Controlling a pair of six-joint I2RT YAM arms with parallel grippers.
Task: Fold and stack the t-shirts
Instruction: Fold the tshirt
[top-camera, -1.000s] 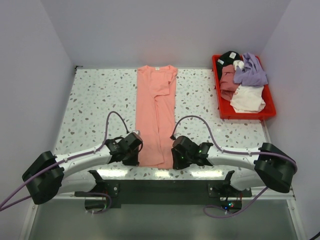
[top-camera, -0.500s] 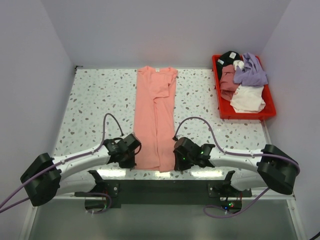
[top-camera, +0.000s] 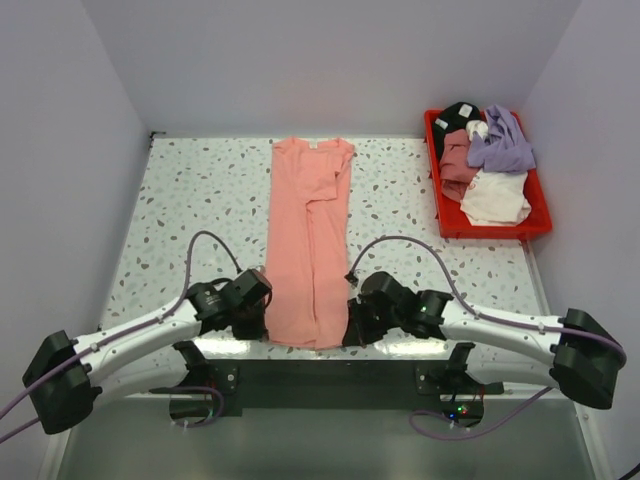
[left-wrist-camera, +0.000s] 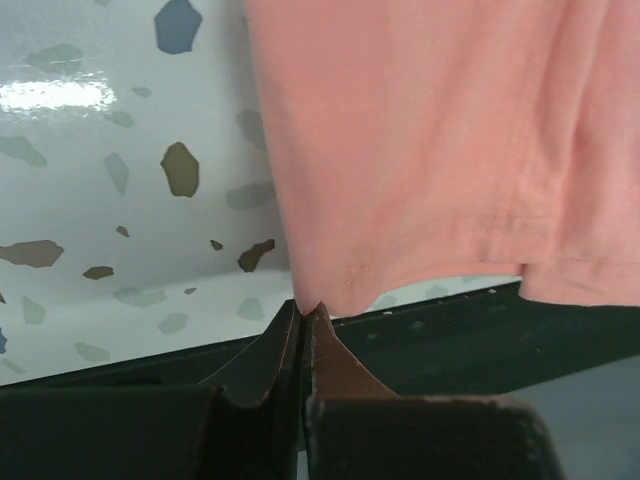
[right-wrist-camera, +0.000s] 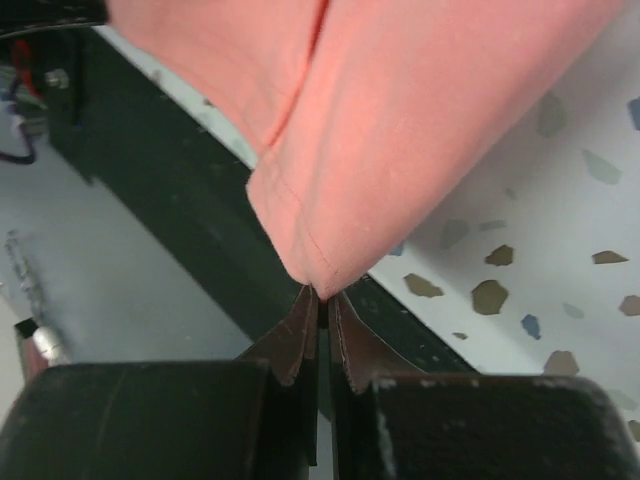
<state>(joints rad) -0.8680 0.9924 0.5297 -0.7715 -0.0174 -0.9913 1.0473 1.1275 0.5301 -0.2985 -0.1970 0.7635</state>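
Both arms have drawn back toward the near edge of the table (top-camera: 180, 200) since a second ago, with their elbows swung lower and wider, and the salmon t-shirt (top-camera: 310, 240) has slid with them, so that its collar sits a little farther from the far edge than before. It lies as a long narrow strip down the middle of the table, collar toward the far edge, sleeves folded in, and its hem reaches the near edge. The left gripper (left-wrist-camera: 303, 312) is pinched tight on the hem's left corner, its two fingers pressed together with only a point of cloth caught between their tips. The right gripper (right-wrist-camera: 322, 296) is likewise clamped on the hem's right corner, where the cloth gathers into a small peak at the fingertips. In both wrist views the hem hangs just past the table's near edge. At the far right corner of the table stands a red bin (top-camera: 447, 228) that holds a loose heap: a lavender shirt (top-camera: 503, 142), a dusty rose shirt (top-camera: 458, 162), a white shirt (top-camera: 497, 197) and a black shirt (top-camera: 460, 112).
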